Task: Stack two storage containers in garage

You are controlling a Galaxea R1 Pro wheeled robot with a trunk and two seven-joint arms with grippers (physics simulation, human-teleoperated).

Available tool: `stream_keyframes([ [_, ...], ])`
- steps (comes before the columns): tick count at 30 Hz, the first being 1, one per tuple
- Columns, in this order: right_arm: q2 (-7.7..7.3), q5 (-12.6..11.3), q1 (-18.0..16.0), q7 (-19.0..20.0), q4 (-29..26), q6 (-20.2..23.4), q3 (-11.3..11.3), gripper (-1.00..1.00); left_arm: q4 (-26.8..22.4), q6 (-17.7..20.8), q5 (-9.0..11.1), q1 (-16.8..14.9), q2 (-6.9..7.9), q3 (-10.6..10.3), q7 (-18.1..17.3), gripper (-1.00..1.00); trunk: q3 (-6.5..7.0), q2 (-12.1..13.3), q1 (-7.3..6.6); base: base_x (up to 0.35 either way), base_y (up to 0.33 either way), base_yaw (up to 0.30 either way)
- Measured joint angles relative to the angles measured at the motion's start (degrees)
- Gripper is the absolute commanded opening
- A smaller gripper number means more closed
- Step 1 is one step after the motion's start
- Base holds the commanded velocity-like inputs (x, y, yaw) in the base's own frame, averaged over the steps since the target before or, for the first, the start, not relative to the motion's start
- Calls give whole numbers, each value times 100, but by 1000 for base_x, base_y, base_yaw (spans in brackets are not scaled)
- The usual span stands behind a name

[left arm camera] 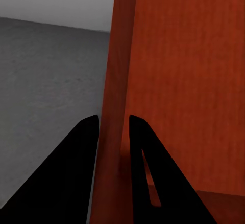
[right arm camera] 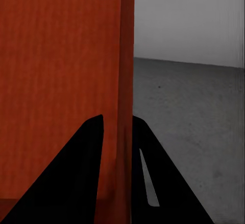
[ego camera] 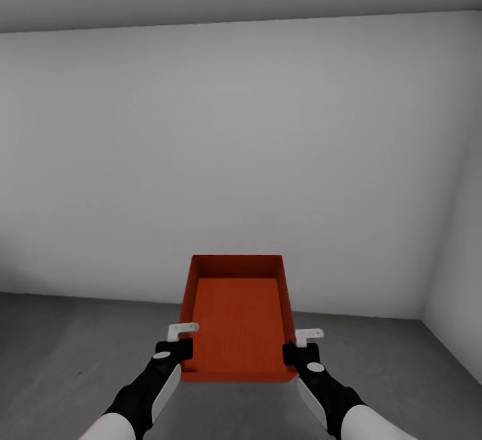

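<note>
Head view shows the whole container [ego camera: 237, 319] (wrist views: clamped walls).

Matt, finely ribbed orange plastic container [ego camera: 237, 316] (concrete-like grey floor [ego camera: 60, 353], slightly mottled)

The head camera looks forward and down from above both arms, taking in the pale grey wall [ego camera: 241, 159], the dark grey floor [ego camera: 67, 346] and the whole red-orange container [ego camera: 237, 316] between the left tool [ego camera: 182, 338] and right tool [ego camera: 301, 344]. Each wrist camera sits close behind its tool, looking along the fingers at one container side wall [left arm camera: 115, 81] [right arm camera: 125, 81]. All three views share container, floor and wall.
</note>
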Motion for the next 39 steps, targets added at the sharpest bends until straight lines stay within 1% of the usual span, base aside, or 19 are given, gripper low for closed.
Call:
stream_keyframes([
  [3,-2,4,0,1,-2,2,-1,-100,0,-2,4,0,-1,-3,3,-100,0,0,0,0,0,-251],
  [7,-8,3,-1,13,0,2,-2,-100,-2,1,4,1,-8,-4,15,-100,0,0,0,0,0,-76],
  [29,-7,22,-2,13,1,3,-10,-100,4,-12,23,2,-5,-16,19,-100,-1,0,0,0,0,-4],
  [31,-7,69,-3,11,-13,0,-27,-100,12,-53,61,4,3,-45,25,-100,-11,0,0,0,0,0],
  [39,-7,66,-4,6,-12,1,-24,-100,18,-52,41,3,-4,-17,10,-100,-77,0,0,0,0,0],
])
